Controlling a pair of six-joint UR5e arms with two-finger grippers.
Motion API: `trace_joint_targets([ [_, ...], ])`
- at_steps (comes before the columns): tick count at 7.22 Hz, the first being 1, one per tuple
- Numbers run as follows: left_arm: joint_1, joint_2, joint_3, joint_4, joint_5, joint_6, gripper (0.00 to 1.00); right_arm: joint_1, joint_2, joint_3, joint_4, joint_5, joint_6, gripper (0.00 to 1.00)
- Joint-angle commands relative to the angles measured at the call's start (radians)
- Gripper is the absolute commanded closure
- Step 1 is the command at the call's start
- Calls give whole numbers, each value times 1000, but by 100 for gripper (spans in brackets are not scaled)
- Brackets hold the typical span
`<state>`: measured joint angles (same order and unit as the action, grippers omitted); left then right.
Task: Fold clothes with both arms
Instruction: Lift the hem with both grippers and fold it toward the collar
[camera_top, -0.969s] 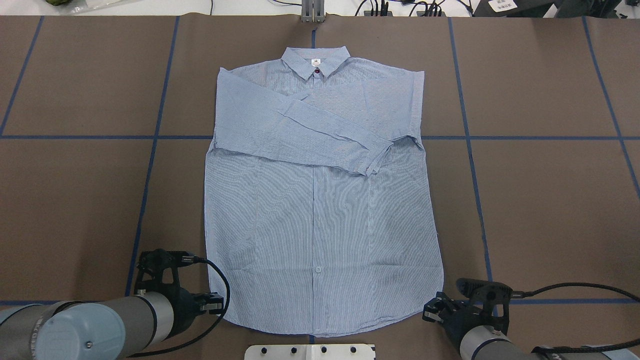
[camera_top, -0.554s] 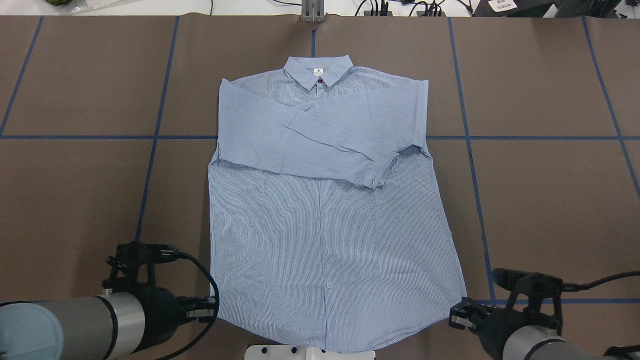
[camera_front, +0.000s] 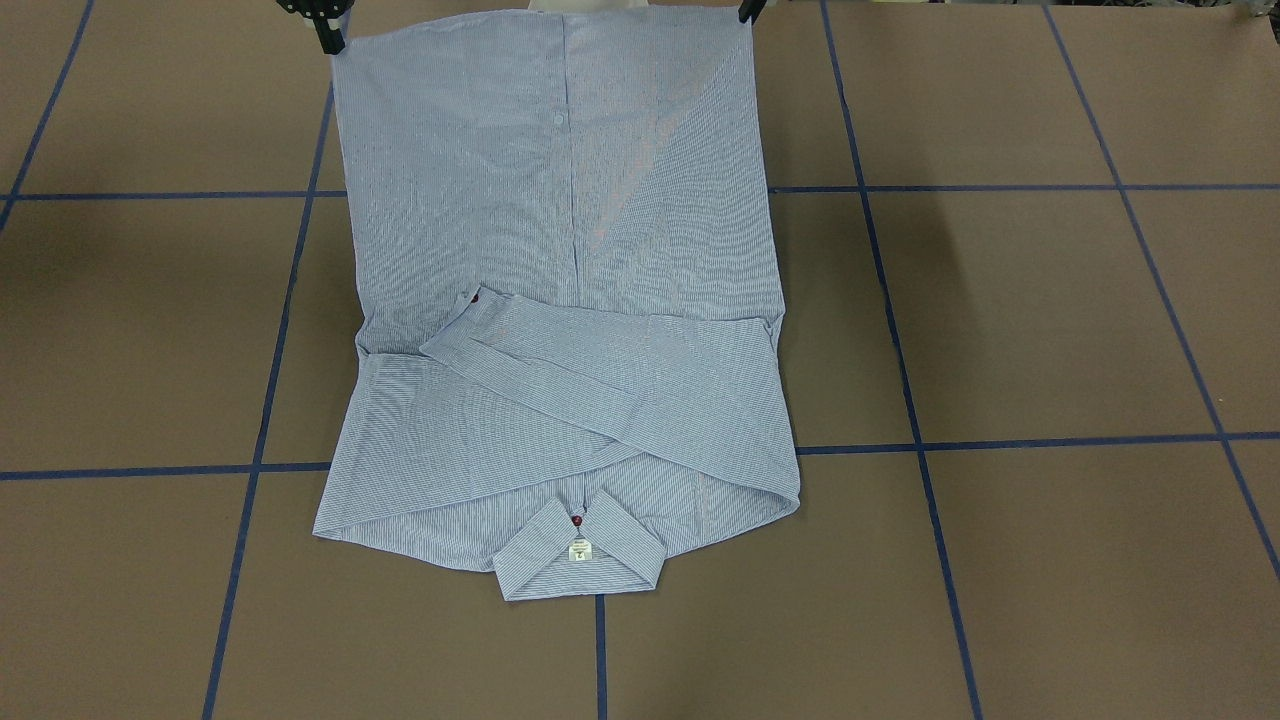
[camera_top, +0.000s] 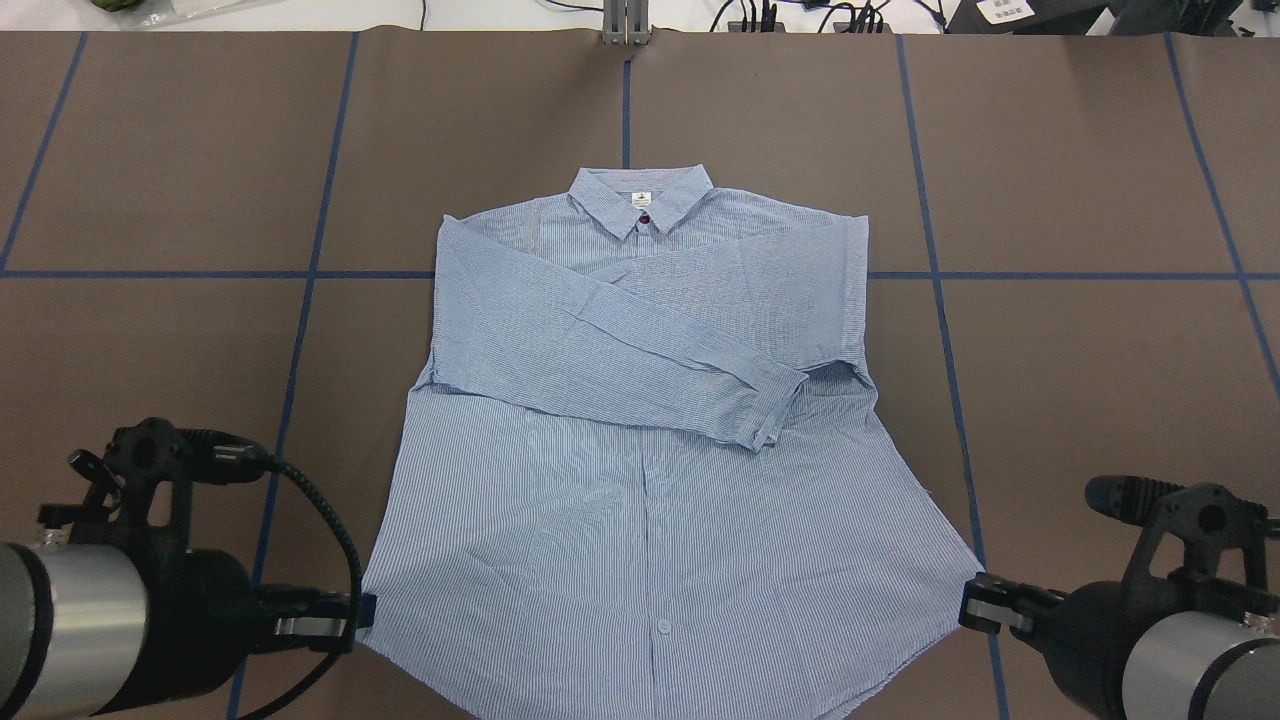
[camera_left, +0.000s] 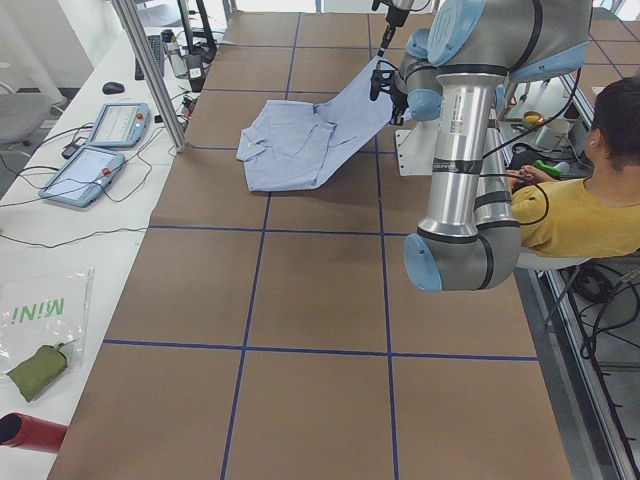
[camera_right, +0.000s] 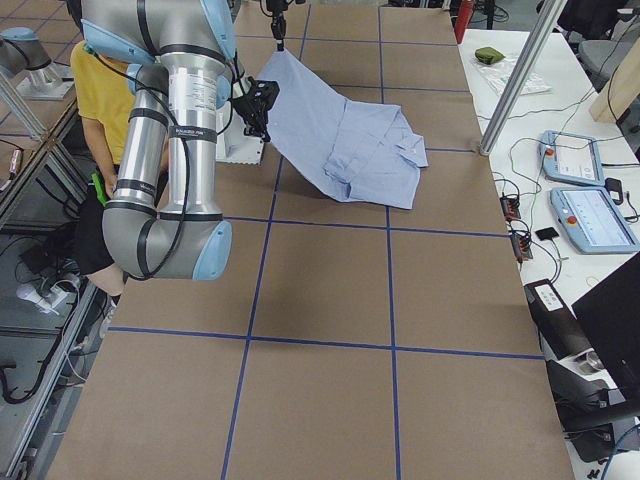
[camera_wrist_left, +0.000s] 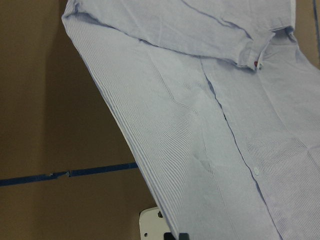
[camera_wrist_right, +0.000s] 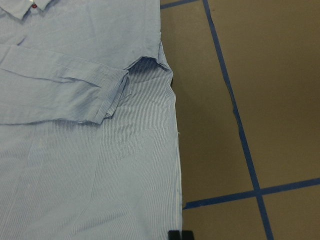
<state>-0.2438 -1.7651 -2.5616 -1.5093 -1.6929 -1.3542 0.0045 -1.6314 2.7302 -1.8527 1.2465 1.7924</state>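
Note:
The light blue striped shirt (camera_top: 640, 450) lies front up on the brown table with both sleeves folded across its chest and its collar (camera_top: 640, 200) at the far side. Its hem is raised off the table and stretched wide. My left gripper (camera_top: 355, 610) is shut on the hem's left corner. My right gripper (camera_top: 975, 600) is shut on the right corner. In the front-facing view the shirt (camera_front: 560, 300) rises toward the top edge, where the right gripper (camera_front: 330, 35) and the left gripper (camera_front: 748, 12) hold its corners. Each wrist view shows the cloth (camera_wrist_left: 200, 125) (camera_wrist_right: 75, 150) sloping down from the fingers.
A white base plate (camera_left: 405, 150) sits under the raised hem at the robot's side. A person in a yellow top (camera_left: 590, 210) sits behind the robot. Tablets (camera_left: 100, 150) and a metal post (camera_top: 625, 20) stand past the far edge. Blue tape lines cross the brown cover.
Both grippers have risen with the hem corners. The hem is lifted, and the whole shirt has slid toward the robot.

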Motion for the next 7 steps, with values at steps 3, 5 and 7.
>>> trace_joint_targets([
  [3,-260,-221,299,17,13,150,100,320,255,-191,-8,31,-164,100],
  [5,-386,-293,358,12,12,201,100,467,389,-338,-8,41,-229,100],
  [7,-440,-374,539,-20,68,217,100,584,490,-545,9,42,-298,100],
])
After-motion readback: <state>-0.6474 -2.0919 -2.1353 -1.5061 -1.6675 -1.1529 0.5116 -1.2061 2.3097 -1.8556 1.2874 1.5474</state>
